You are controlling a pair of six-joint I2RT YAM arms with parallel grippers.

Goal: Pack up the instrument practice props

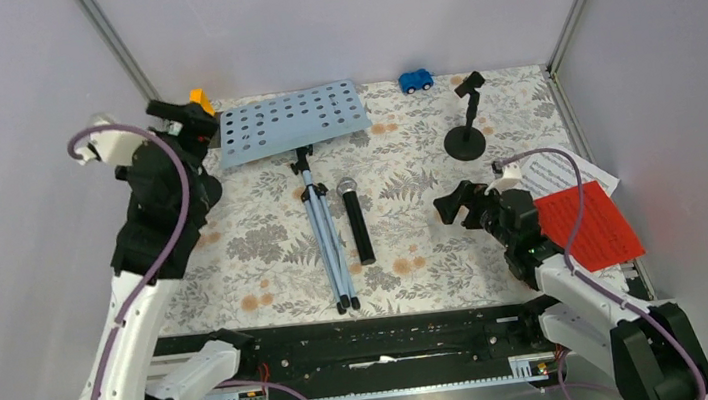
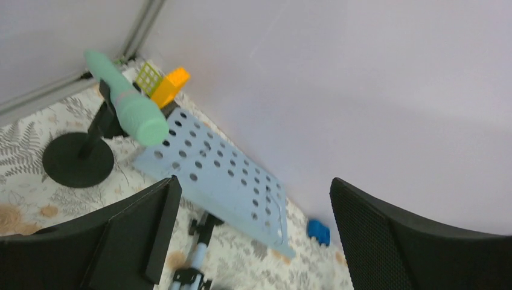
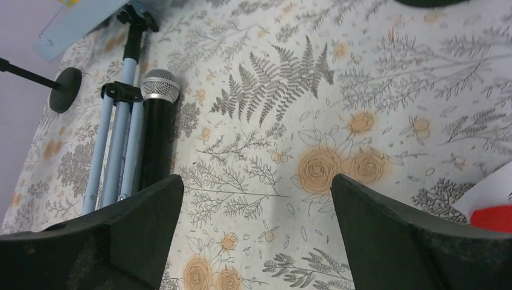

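Left tool (image 1: 181,116) hovers at ten o'clock on the worktop (image 1: 416,253), jaws apart, near the mint-green microphone (image 2: 130,106) in its holder (image 2: 77,160); the pale blue rack (image 1: 291,122) lies at eleven, black microphone (image 1: 357,222) beside its legs (image 1: 331,253); right tool (image 1: 459,205), spread wide, sits by the music sheets (image 1: 589,223) at three.

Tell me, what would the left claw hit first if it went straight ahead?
Probably the plain grey-white wall, straight ahead between the fingers of the open left claw. The green microphone sits off to one side. Depth is hard to judge.
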